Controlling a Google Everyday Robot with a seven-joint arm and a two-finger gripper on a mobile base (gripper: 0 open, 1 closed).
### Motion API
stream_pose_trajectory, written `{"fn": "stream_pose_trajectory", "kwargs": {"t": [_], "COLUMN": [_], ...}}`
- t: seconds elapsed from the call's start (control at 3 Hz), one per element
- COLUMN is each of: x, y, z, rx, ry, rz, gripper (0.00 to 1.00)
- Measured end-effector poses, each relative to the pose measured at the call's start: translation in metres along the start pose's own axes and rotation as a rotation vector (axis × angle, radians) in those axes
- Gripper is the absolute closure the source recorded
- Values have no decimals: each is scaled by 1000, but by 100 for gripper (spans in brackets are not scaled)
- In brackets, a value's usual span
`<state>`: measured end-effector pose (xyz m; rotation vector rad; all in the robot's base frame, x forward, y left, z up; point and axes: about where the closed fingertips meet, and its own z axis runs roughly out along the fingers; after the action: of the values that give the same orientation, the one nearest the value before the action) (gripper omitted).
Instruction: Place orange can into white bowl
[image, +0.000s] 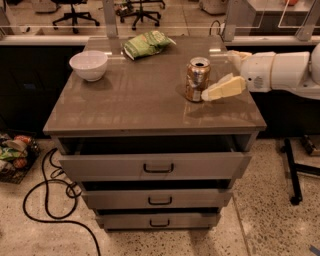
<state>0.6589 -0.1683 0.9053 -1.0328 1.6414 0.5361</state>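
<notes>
The orange can stands upright on the right part of the grey cabinet top, with a silver top and a pale label patch. The white bowl sits at the far left of the top, empty. My gripper reaches in from the right edge on a white arm and is open. Its near cream finger has its tip right beside the can's lower right side. The far finger sits behind and to the right of the can. The can is not gripped.
A green crinkled snack bag lies at the back middle of the top. The cabinet's three drawers stand slightly pulled out. A black cable and a basket of items lie on the floor at left. Office chairs stand behind.
</notes>
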Motion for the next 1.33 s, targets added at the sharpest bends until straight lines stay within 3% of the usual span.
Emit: {"fn": "stream_pose_trajectory", "kwargs": {"t": [0.33, 0.67, 1.33], "x": [-1, -4, -5], "y": [-5, -5, -1], "z": [33, 59, 66], "rx": [-17, -42, -53], "ry": [-97, -156, -160], "rz": [19, 50, 51], "gripper": [0, 18, 64]}}
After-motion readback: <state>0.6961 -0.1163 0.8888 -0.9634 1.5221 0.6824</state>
